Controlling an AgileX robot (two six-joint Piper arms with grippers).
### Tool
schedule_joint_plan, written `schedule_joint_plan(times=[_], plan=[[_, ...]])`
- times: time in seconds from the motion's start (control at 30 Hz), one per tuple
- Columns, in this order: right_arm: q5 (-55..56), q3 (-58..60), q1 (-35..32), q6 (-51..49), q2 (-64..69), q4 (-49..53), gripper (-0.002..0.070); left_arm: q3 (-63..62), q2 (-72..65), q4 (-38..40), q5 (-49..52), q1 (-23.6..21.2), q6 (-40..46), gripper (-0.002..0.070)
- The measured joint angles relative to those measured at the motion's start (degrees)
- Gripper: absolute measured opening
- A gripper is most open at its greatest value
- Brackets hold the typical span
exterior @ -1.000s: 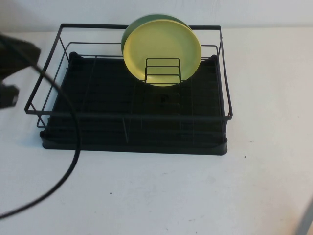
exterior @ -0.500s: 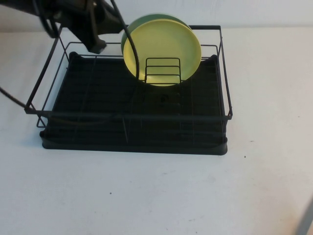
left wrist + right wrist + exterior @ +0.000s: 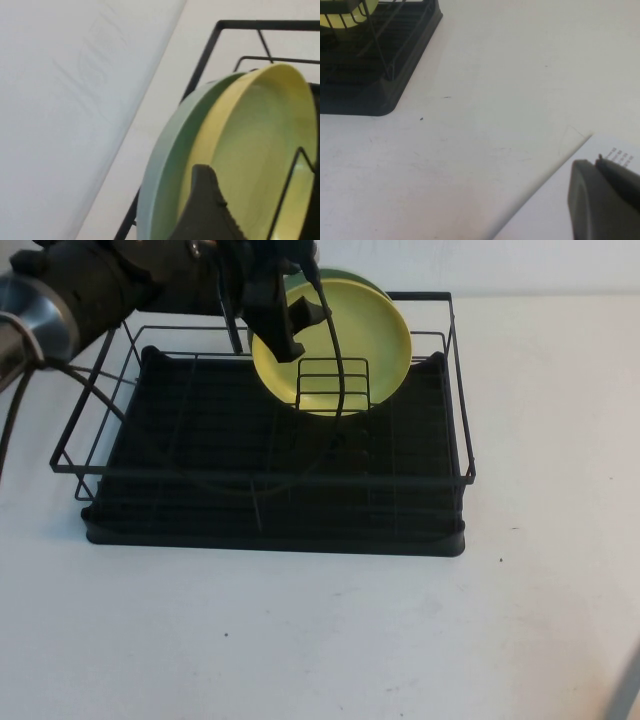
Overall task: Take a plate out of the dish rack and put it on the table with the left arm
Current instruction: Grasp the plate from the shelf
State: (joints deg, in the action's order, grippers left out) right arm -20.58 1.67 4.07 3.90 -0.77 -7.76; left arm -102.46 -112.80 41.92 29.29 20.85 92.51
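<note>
Left gripper (image 3: 283, 328) upper left of frame, at left rim of plate (image 3: 345, 340) standing in dish rack (image 3: 270, 480); grip state unclear. Left wrist view shows blue-green plate (image 3: 165, 160) behind it. Right gripper (image 3: 602, 200) over table (image 3: 495, 100), unclear.

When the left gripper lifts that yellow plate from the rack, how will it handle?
The yellow plate looks like rigid, light plastic. Its smooth rim may slip. Left gripper is at its edge; the green plate behind could shift. Right gripper stays over the table.
</note>
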Motion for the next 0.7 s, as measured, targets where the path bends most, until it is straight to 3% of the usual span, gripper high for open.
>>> schedule_joint_plan(times=[0.43, 0.7], plan=[[0.0, 0.0, 0.0, 0.0, 0.0, 0.0, -0.002, -0.1, -6.3, 18.6, -9.2, 0.0, 16.8, 0.0431], [0.0, 0.0, 0.0, 0.0, 0.0, -0.1, -0.002, -0.1, -8.0, 29.5, -12.3, 0.0, 26.7, 0.033]])
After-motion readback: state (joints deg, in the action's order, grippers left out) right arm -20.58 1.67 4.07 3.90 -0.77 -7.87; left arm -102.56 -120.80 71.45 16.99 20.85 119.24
